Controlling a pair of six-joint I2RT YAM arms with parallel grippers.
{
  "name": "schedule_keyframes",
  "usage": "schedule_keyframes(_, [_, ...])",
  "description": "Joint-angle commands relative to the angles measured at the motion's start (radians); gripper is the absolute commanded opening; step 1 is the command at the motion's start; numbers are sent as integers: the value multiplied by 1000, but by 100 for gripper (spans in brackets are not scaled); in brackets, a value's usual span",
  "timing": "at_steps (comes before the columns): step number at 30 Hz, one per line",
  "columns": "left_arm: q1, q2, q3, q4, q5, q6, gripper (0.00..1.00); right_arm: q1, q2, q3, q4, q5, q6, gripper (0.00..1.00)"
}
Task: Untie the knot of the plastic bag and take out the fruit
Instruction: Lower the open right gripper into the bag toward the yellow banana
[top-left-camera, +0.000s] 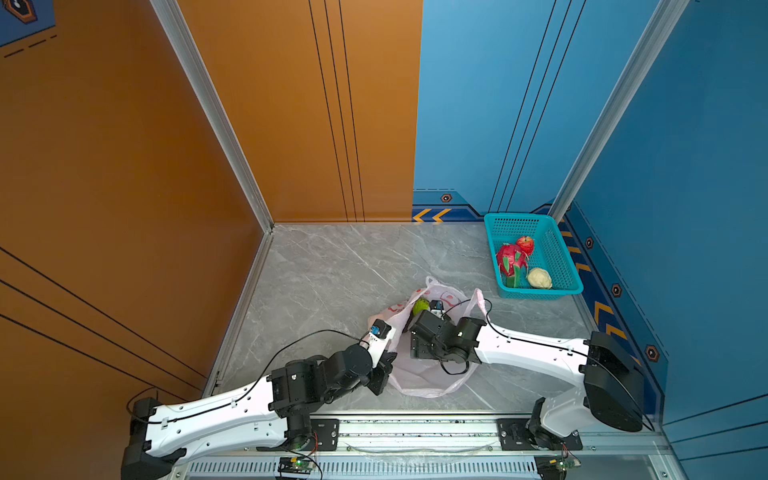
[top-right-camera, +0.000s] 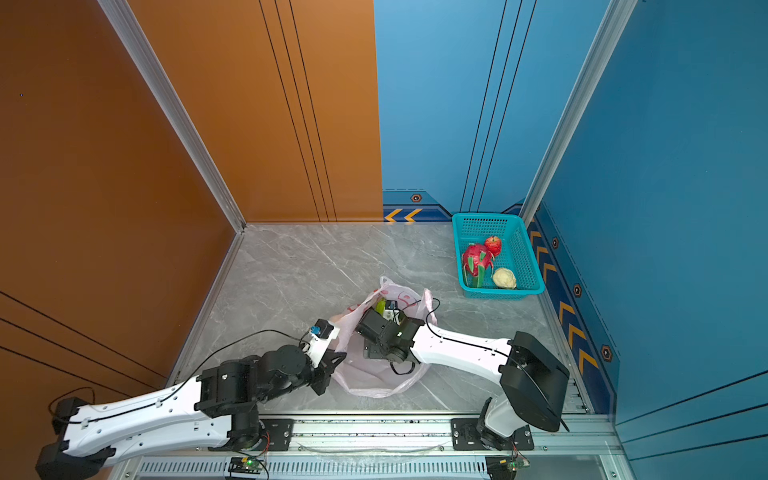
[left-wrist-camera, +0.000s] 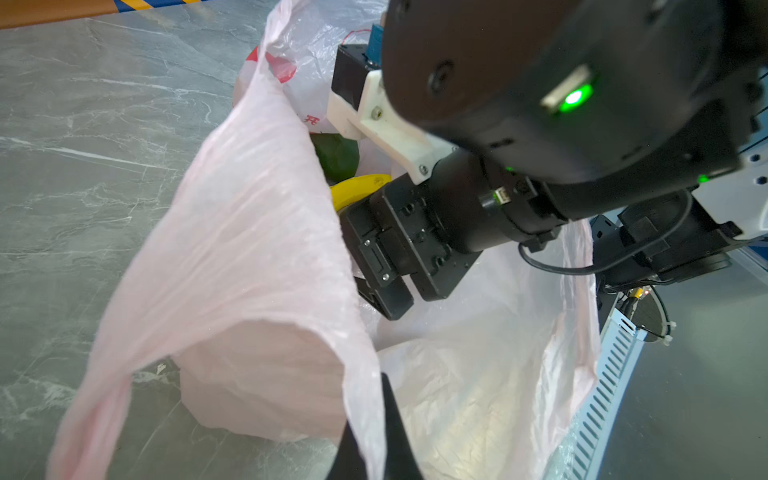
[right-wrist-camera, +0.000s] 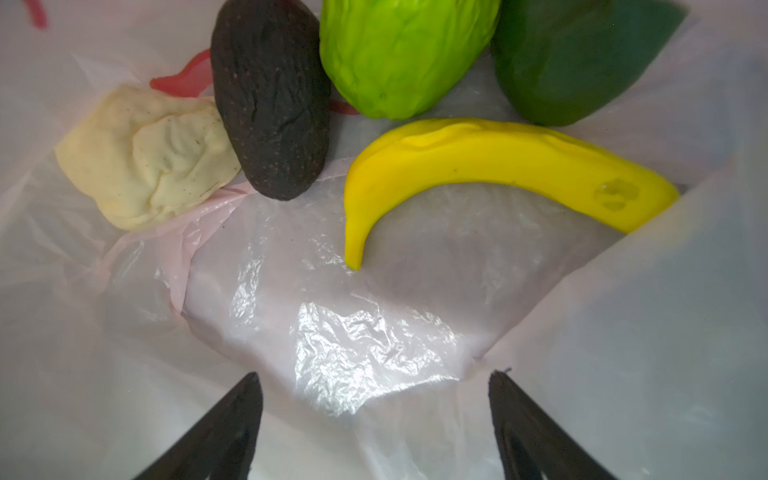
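The pale pink plastic bag (top-left-camera: 424, 376) lies on the grey table with its mouth wide open; no knot is in view. My left gripper (left-wrist-camera: 376, 415) is shut on the bag's left rim and holds it up. Inside the bag my right gripper (right-wrist-camera: 376, 374) is open, nothing between its fingers, above bare plastic. Beyond it lie fruit: a yellow banana (right-wrist-camera: 478, 166), a dark avocado (right-wrist-camera: 270, 95), a bright green bumpy fruit (right-wrist-camera: 399, 54), a dark green one (right-wrist-camera: 573, 54) and a cream lumpy one (right-wrist-camera: 145, 158).
A teal perforated basket (top-left-camera: 561, 249) stands at the back right against the blue wall. It holds a dragon fruit (top-left-camera: 510, 257), a red apple (top-left-camera: 525, 244) and a cream lumpy fruit (top-left-camera: 539, 277). A metal rail (top-left-camera: 415, 428) runs along the front edge.
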Motion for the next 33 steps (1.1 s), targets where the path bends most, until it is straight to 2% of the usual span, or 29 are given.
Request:
schedule_keyframes(1, [-13,8,-9,-5,-25,-2,0,-1,34,36,46,67,140,81])
schedule_keyframes(4, [-12,21,-7,14,-35,4,0,-11,51,27,74,105,236,77])
schedule_keyframes(7, [-13,22,-6,32,-60,15,0,-23,66,23,115,133,280,76])
schedule_keyframes(15, [-4,25,16,66,-70,39,0,-76,124,5,197,136,337,73])
schedule_keyframes(28, [27,37,25,94,-44,59,0,-122,208,49,177,147,325,65])
schedule_keyframes(33, [52,24,24,83,-36,62,0,-98,132,73,139,129,266,66])
